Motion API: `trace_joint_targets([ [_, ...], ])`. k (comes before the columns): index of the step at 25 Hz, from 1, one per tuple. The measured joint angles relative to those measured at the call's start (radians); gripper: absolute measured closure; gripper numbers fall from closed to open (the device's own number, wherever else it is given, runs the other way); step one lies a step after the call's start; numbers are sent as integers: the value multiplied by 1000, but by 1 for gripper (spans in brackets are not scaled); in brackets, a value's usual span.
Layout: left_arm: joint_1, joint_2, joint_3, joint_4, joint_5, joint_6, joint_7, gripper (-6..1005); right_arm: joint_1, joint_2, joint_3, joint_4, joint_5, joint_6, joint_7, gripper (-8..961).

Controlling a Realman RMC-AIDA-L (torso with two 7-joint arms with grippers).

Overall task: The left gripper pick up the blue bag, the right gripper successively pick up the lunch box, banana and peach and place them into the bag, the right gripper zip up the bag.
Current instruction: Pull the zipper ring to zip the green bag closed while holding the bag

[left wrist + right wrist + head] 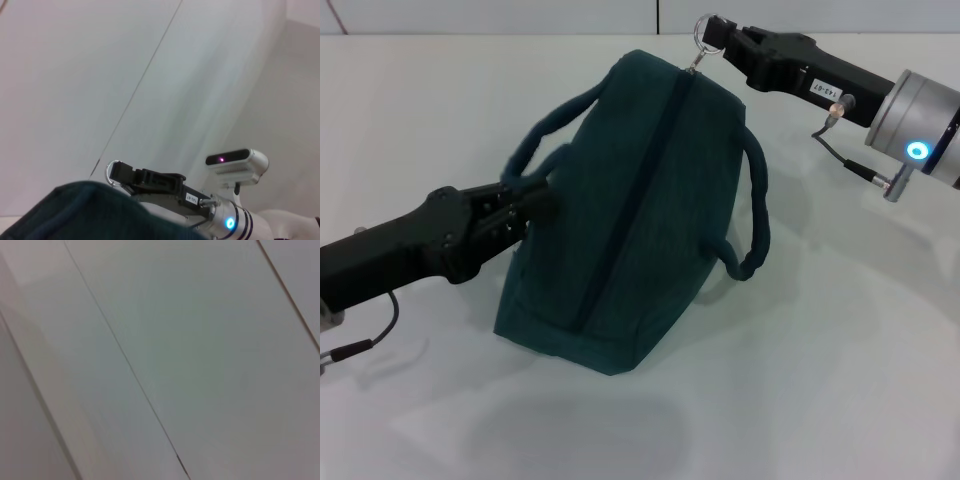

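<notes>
The blue bag (640, 220) stands in the middle of the white table with its zip line closed along the top. My left gripper (535, 205) is shut on the bag's left side, at the base of the left handle (545, 125). My right gripper (717, 37) is at the bag's far end, shut on the metal ring zip pull (704, 28). The left wrist view shows the bag's edge (85, 215) and the right gripper (119, 172) on the ring (110, 171). The lunch box, banana and peach are out of view.
The white table (840, 380) runs all around the bag. A pale wall with a seam stands behind it (520, 15). The right handle (755, 215) hangs loose on the bag's right. The right wrist view shows only pale panels (200, 340).
</notes>
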Motion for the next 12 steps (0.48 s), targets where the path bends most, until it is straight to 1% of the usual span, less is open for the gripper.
trace_joint_targets([
  [2,0,0,-1,-4,-17,0,-8,867,-2,-2,0,2,0,-12,0,923],
  [6,4,-2,-6,-22,-55,-1,-22,778,-3,-4,-1,4,0,-22,-1,923],
  [10,7,-2,-87,-60,-111,-2,-50,689,-4,-6,-1,4,-5,-33,-2,922],
  [12,1,-2,-165,-64,-127,-18,-111,645,-6,-7,-1,4,-6,-40,-2,922],
])
